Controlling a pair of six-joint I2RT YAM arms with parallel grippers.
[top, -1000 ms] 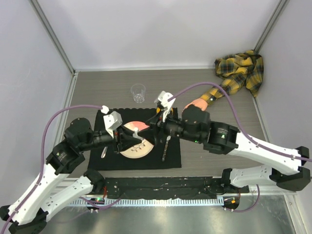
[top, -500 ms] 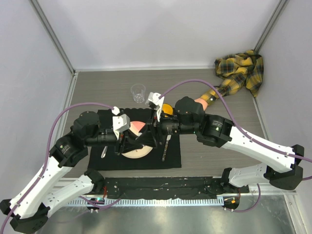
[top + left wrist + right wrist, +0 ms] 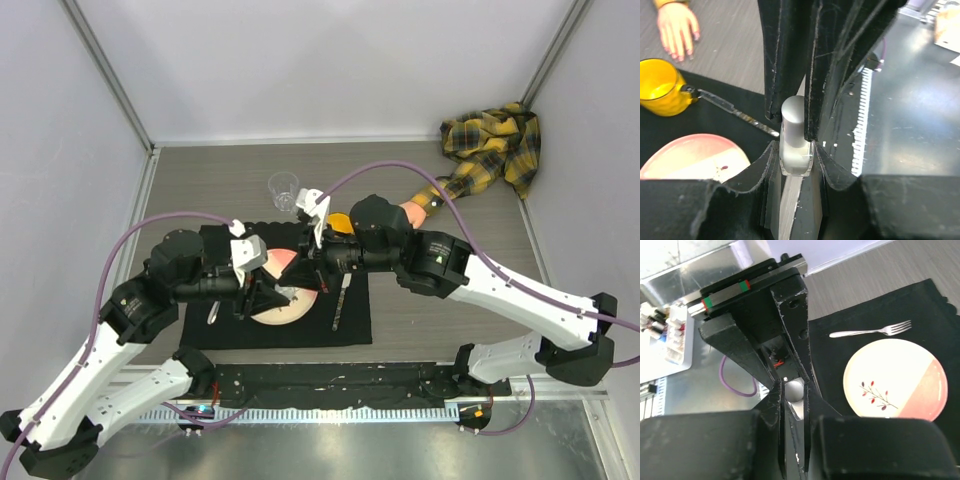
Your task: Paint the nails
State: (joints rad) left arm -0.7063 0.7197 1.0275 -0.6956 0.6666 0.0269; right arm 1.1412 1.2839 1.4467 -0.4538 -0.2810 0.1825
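Since a second ago, the right arm has barely moved, and the right gripper (image 3: 793, 401), then wide apart, now clamps the cap (image 3: 793, 115). The left arm has barely moved either. The left gripper (image 3: 796, 154) grips the bottle (image 3: 796, 162) by its body. Step in hand, as judged: unscrew the cap. Hold the bottle still, rotate only the right wrist about the cap's axis, then withdraw straight along it. The nails (image 3: 679, 50) sit on the mannequin hand (image 3: 676, 27), which lies flat on the table, well apart, beyond the yellow cup (image 3: 662, 92).
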